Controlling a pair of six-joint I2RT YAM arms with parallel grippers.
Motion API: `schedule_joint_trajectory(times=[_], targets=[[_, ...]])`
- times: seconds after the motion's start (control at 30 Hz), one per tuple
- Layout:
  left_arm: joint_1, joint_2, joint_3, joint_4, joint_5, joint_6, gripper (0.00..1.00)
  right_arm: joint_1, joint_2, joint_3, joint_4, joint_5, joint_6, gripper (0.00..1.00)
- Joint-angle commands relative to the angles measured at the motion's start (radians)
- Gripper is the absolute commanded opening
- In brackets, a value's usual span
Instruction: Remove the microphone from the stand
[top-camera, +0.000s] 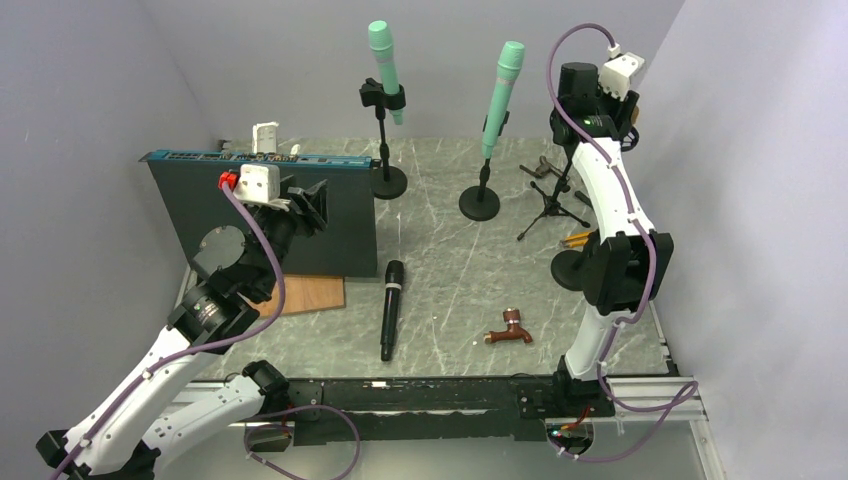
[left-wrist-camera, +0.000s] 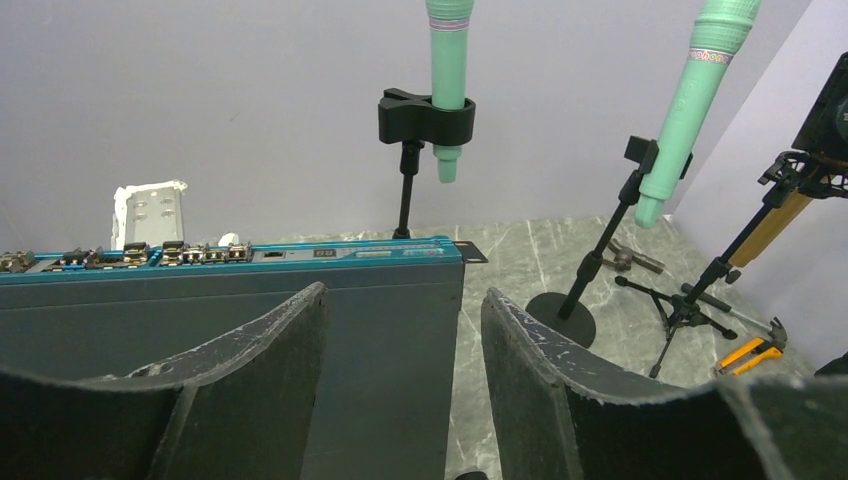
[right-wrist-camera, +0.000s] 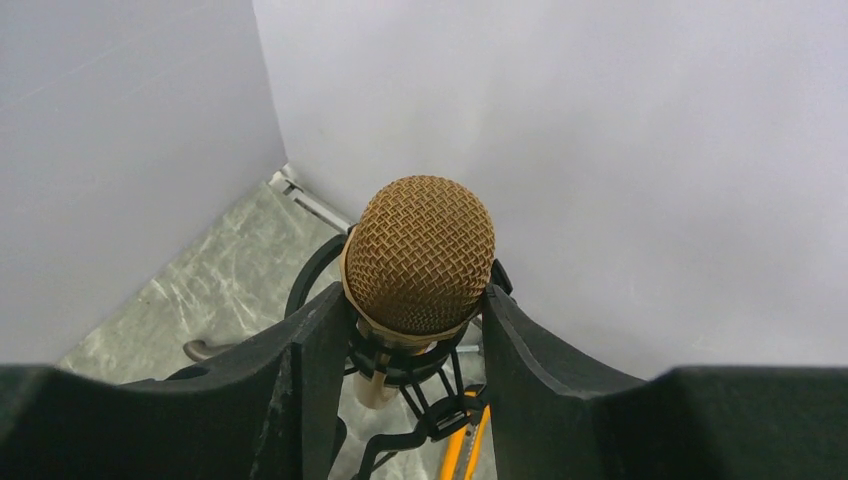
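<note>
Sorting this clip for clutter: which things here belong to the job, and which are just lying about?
Job: gold microphone, its tripod stand, right hand flanking it.
Lying about: two green microphones on stands, black microphone, brown tap, dark rack unit, wooden board.

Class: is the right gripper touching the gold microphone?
Touching. Right wrist view: the gripper has its fingers against both sides of the microphone.
</note>
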Motion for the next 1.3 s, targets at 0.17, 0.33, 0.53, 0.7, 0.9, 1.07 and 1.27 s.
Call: schedule_joint_trajectory(times=[0.17,0.33,0.53,0.7,0.9,1.07,1.27], targets=[[-0.006,0.005,0.001,0.029,-0.005,0.002,0.61,0.047,-0.1,0.044,0.343,0.082,-0.392,0.14],[-0.007,0.003,0.0,0.03,-0.003,0.0,0.6,0.102,-0.16,-0.007,0.676,0.115,-0.695,0.0],[-0.006,0.001,0.001,0.026,0.008,-0.005,0.59,0.177,-0.211,-0.006,0.901,0.08,-0.913,0.0],[-0.007,0.006,0.006,0.02,0.018,-0.01,0.59,0.231,-0.291,-0.035,0.935,0.023,-0.927,0.0],[-0.007,0.004,0.008,0.016,0.02,-0.016,0.59,0.288,-0.418,-0.063,0.688,0.02,-0.721,0.0],[-0.007,0.011,0.007,0.016,0.023,-0.018,0.59,0.317,-0.604,-0.146,0.148,-0.125,-0.25,0.0],[-0.006,0.025,0.007,0.018,0.019,-0.015,0.59,0.317,-0.772,-0.345,-0.158,-0.506,0.049,0.0]])
